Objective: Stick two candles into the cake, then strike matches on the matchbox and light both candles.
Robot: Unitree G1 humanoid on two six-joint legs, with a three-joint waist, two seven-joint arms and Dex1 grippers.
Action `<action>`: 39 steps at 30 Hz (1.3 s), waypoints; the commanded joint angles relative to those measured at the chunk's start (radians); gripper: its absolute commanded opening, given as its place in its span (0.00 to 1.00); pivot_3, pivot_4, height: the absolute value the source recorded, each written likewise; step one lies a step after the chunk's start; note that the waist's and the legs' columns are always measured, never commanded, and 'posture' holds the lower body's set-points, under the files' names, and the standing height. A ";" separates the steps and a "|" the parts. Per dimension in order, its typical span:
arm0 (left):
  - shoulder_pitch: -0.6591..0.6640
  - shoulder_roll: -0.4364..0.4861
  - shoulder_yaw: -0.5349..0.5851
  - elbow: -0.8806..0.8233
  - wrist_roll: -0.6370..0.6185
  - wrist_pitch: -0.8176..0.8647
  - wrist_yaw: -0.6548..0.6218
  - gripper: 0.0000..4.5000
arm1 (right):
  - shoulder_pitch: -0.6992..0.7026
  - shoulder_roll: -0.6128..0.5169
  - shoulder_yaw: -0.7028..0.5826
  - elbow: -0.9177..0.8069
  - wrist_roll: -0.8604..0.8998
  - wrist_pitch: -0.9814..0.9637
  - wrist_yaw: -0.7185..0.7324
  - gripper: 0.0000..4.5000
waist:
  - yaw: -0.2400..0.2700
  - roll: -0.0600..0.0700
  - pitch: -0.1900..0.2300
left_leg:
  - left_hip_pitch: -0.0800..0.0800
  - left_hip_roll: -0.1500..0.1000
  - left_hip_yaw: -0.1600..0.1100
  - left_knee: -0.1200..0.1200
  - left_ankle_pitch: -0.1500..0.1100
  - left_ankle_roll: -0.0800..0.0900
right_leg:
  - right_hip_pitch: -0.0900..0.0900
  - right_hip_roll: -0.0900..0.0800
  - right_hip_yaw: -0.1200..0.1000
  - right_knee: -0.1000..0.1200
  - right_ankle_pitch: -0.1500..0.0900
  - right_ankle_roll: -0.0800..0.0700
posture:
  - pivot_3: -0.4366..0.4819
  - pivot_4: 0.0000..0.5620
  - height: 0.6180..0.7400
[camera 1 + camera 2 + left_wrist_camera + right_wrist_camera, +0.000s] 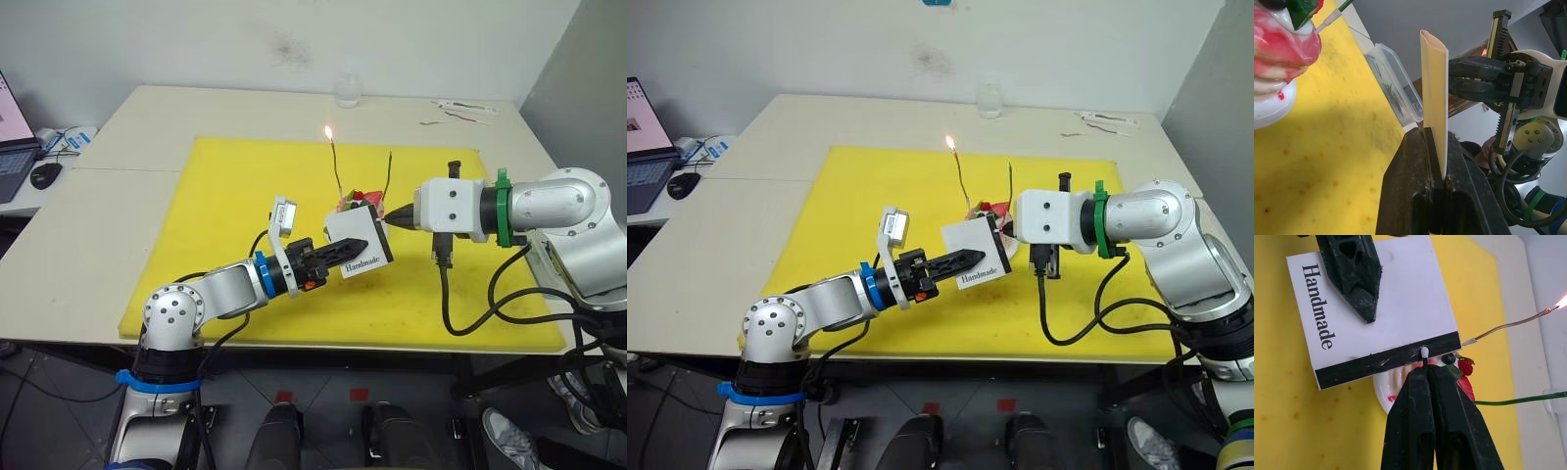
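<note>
My left gripper (353, 246) is shut on the white "Handmade" matchbox (361, 257) and holds it tilted just in front of the cake (353, 201). My right gripper (1425, 372) is shut on a match (1424, 354), whose white head touches the box's dark striking strip (1386, 362). The pink-and-white cake sits on its small white plate (1266, 110) on the mat, partly hidden behind the box. Two candles stand in it. The left candle (336, 166) burns with a small flame at its top. The right candle (387, 181) shows no flame.
Everything sits on a yellow mat (225, 206) covering the table's middle. A clear glass (347, 90) stands at the far edge, and small loose items (460, 113) lie at the far right. A laptop (12, 147) and mouse (44, 174) are on the table to the left.
</note>
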 commanded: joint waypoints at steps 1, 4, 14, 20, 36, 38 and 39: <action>-0.049 0.005 0.046 -0.001 -0.038 -0.027 -0.021 0.00 | 0.080 -0.114 0.004 -0.111 0.062 -0.039 0.162 0.01 | 0.005 0.000 0.000 | 0.000 0.000 0.000 0.000 0.000 0.000 | 0.000 0.000 0.000 0.000 0.000 0.000 | 0.48 0.27 1.00; -0.091 0.023 0.125 0.065 -0.084 -0.066 0.003 0.00 | 0.191 -0.271 -0.074 -0.188 0.208 -0.035 0.340 0.01 | 0.011 -0.001 0.000 | -0.001 0.000 -0.002 0.000 0.000 0.000 | 0.001 0.000 -0.001 -0.002 -0.001 0.001 | 0.48 0.27 1.00; -0.016 0.007 0.102 0.002 -0.102 -0.072 0.048 0.00 | -0.047 -0.101 -0.114 0.033 0.169 0.049 0.099 0.01 | -0.021 -0.001 0.001 | 0.004 0.001 0.004 0.001 0.000 0.000 | 0.002 -0.002 -0.001 0.000 0.001 -0.001 | 0.48 0.27 1.00; 0.003 -0.024 0.021 -0.042 -0.082 -0.065 0.044 0.00 | -0.071 -0.037 -0.060 0.041 0.075 -0.011 0.037 0.01 | -0.001 0.000 0.001 | 0.000 -0.001 0.002 0.000 0.000 -0.001 | -0.001 -0.003 0.000 0.000 0.002 0.004 | 0.48 0.27 1.00; -0.081 -0.025 0.009 -0.028 -0.134 -0.073 0.081 0.00 | -0.006 -0.050 0.005 0.005 -0.017 -0.102 0.087 0.01 | 0.000 0.000 0.001 | 0.000 -0.001 0.002 0.001 0.000 0.000 | 0.000 -0.002 -0.001 0.000 0.000 0.001 | 0.48 0.27 1.00; -0.148 -0.025 0.040 0.002 -0.142 -0.097 0.068 0.00 | 0.062 -0.137 0.025 -0.050 0.000 -0.145 0.194 0.01 | 0.006 -0.001 0.001 | 0.000 -0.001 0.001 0.001 0.000 0.000 | 0.001 -0.002 -0.001 0.000 0.000 0.001 | 0.48 0.27 1.00; -0.185 -0.028 0.067 0.035 -0.157 -0.121 0.076 0.00 | 0.096 -0.182 0.014 -0.075 0.031 -0.146 0.243 0.01 | 0.011 -0.001 0.001 | 0.000 -0.001 0.000 0.001 0.000 0.000 | 0.001 -0.002 -0.002 -0.001 0.000 0.002 | 0.48 0.27 1.00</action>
